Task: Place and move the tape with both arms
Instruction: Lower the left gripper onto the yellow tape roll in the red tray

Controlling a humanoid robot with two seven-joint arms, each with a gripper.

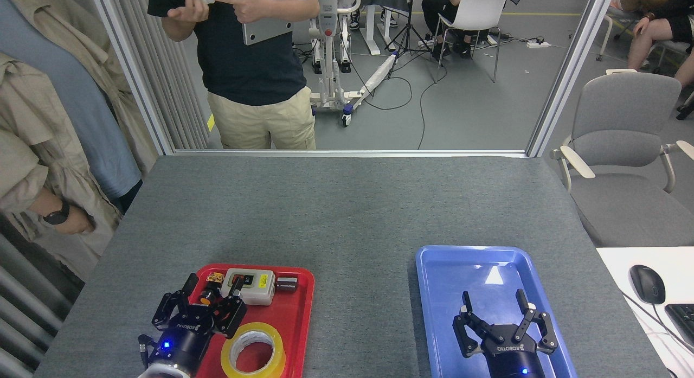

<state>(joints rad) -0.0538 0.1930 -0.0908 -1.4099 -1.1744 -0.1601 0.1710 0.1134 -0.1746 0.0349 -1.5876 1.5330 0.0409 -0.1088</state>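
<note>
The tape (272, 336), a yellow roll with a white core, lies flat at the near end of the red tray (297, 318). My left gripper (212, 294) hovers open over the tray's left side, just behind and left of the roll, its fingers spread and holding nothing. It partly covers a small orange part and the left end of the white switch box (255, 291). My right gripper (493, 303) stands open over the blue tray (436, 280), fingers pointing away from me, with nothing between them.
A small metal cylinder (286, 283) lies in the red tray beside the switch box. One person stands past the table's far edge (260, 69), and another stands close to its left side (54, 215). A grey chair (623, 150) and a white desk with a mouse (647, 283) are at the right.
</note>
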